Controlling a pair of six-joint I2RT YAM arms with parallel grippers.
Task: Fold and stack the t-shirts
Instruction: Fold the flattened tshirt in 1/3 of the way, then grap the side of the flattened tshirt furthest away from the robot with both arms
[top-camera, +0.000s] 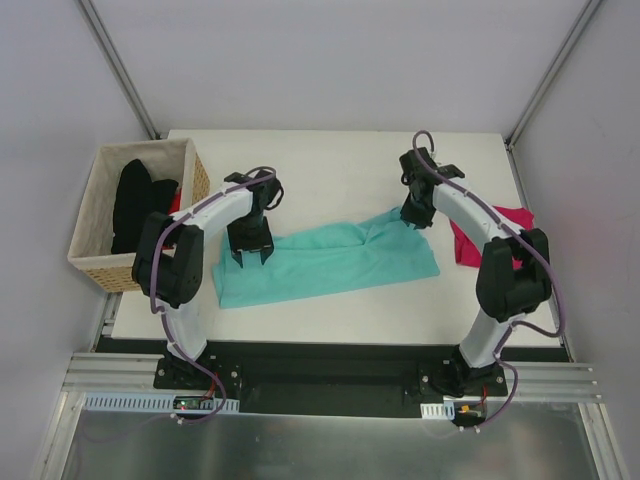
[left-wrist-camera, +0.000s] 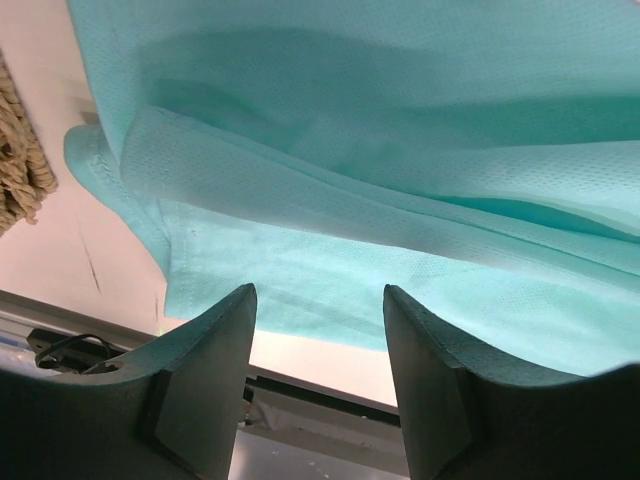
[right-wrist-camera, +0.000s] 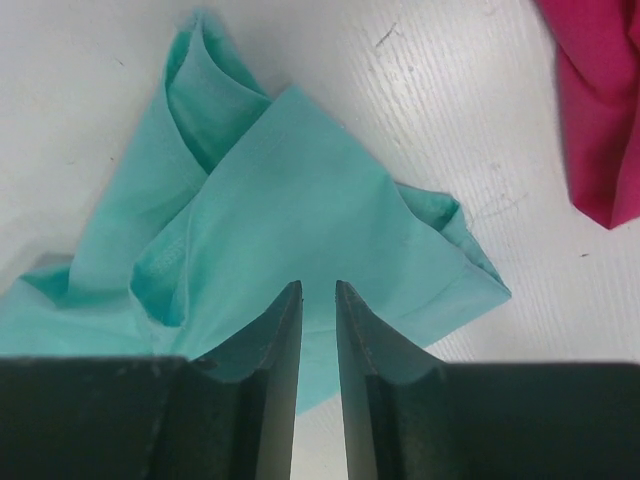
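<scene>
teal t-shirt (top-camera: 330, 262) judged partly folded, centre | pink t-shirt (top-camera: 465, 248) folded, right | nothing stacked | left tool (left-wrist-camera: 318, 300) spread | right tool (right-wrist-camera: 318, 288) narrowly parted, empty

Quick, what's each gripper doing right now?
Left gripper: open, empty, over the teal shirt.
Right gripper: open only a crack, holding nothing.

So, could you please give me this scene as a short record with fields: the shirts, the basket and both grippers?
teal t-shirt: partly folded, lying across the middle of the table
magenta t-shirt: folded at the table's right edge
black t-shirts: in the woven basket, at the table's left side
left gripper: open, over the teal shirt's left end, empty
right gripper: slightly open, over its right end, empty
</scene>
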